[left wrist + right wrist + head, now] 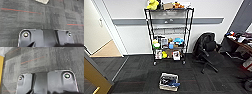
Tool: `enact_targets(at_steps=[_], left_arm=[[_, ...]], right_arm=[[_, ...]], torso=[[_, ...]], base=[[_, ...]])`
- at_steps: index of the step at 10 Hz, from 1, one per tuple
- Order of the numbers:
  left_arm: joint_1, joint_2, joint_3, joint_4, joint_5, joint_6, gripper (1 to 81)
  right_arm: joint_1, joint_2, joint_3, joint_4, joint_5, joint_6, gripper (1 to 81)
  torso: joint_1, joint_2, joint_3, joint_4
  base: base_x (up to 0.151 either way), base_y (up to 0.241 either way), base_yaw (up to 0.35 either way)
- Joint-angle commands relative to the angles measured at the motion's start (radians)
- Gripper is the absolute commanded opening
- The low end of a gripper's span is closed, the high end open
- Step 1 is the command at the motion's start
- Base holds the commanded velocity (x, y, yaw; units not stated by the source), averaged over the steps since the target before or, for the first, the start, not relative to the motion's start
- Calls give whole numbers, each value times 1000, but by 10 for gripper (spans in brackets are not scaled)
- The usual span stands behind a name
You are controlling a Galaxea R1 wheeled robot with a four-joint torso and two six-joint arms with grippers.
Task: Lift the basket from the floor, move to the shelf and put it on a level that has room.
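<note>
**Grippers hang over the carpet, basket sits on the floor**

Grippers show at the bottom of both wrist views, but I cannot tell if they are open or closed. Both wrist views look down on the dark carpet floor (pixel 37 18), which has thin red lines across it. A corner of pale woven stuff (pixel 42 1) pokes in at the top middle of the left wrist view; it may be the basket, but I cannot tell for sure.

From the head view, the basket (pixel 169 81) sits on the floor (pixel 139 75) at the bottom middle of the frame. It is small, with pale sides, and has dark and blue things inside. Nothing is touching it.

Well behind it, in the top middle of the frame, stands the shelf (pixel 169 35), a tall black wire rack against the white wall. A yellow plush toy (pixel 152 4) and a small cardboard box (pixel 168 5) sit on the top tier. The second tier (pixel 170 28) looks bare. The two lower tiers are full of small things, among them a blue one (pixel 178 40) and a green and white ball (pixel 156 45).

A black office chair (pixel 207 50) stands to the right of the shelf. A desk (pixel 241 42) with clutter is at the right edge. At the left, a doorway opens onto a light wooden floor (pixel 107 50).
</note>
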State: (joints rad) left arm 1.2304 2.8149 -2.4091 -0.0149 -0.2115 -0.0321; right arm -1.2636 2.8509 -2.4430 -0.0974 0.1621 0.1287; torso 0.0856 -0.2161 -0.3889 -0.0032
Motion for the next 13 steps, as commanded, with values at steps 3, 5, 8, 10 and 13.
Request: enact_targets(at_steps=[3,5,8,10,13], left_arm=[[-45,-11,10,6,38,-5,811],[-42,-11,10,6,37,-5,811],[-41,-9,10,6,37,-5,811],[-38,-11,10,6,35,-5,811],[-36,-9,10,6,24,-5,811]], right_arm=[[39,-9,9,-11,-38,2,811],[28,-11,4,-8,-39,2,811],[26,-15,-4,-4,-38,3,811],[23,-15,-7,-2,-38,3,811],[23,-15,-11,-1,-38,3,811]], torso=[[0,0,0,0],[0,0,0,0],[0,0,0,0],[0,0,0,0],[0,0,0,0]], base=[[128,0,0],[134,0,0],[135,0,0],[135,0,0],[135,0,0]])
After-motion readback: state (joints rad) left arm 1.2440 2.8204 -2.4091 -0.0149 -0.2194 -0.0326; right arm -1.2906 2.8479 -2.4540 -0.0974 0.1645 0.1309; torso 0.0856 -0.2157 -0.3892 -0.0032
